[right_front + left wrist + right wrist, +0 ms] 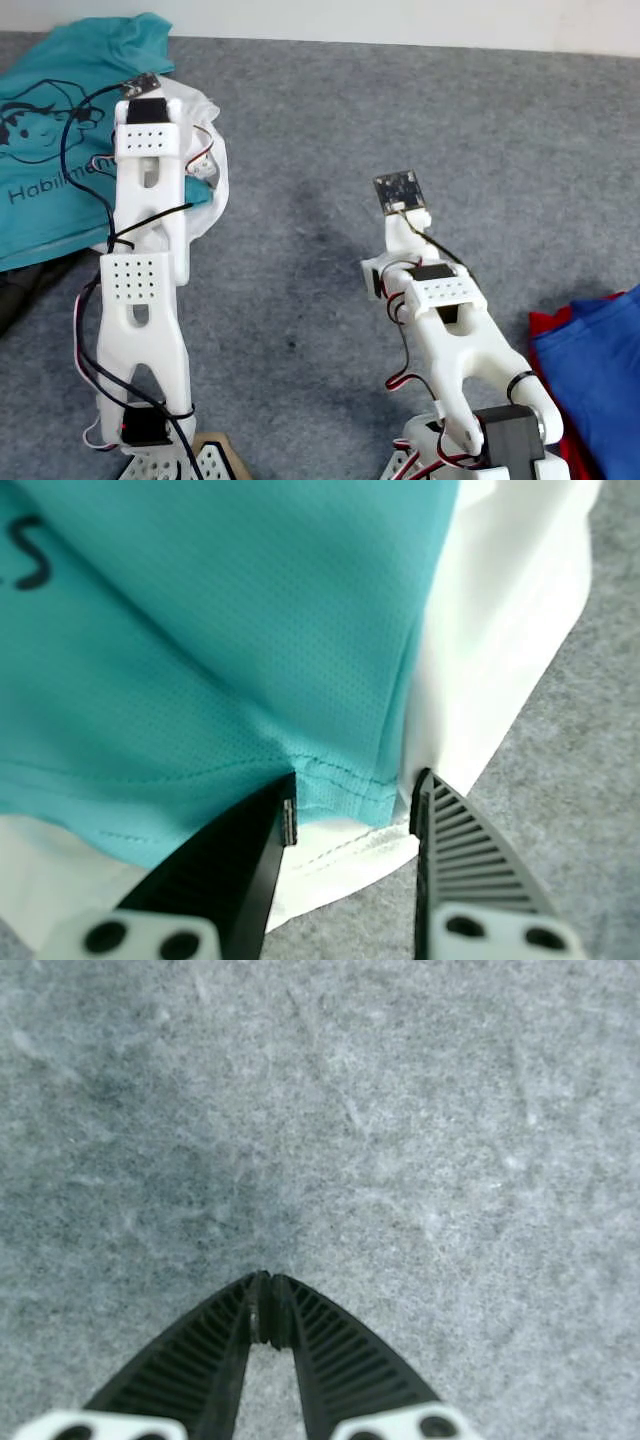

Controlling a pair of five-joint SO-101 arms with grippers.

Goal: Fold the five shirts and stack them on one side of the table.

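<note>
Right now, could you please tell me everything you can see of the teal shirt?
The teal shirt lies spread out, not neatly folded, at the far left of the table. Its cloth looks like a fine mesh knit, with a dark printed drawing, dark lettering and a stitched hem. It rests on a white shirt, which sticks out past its edge. The hem sits between the open fingers of the left gripper.

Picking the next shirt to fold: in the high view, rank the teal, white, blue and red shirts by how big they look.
1. Teal printed fabric shirt
2. Blue fabric shirt, cut off by the frame edge
3. White fabric shirt, partly hidden
4. Red fabric shirt, just a sliver beside the blue
</note>
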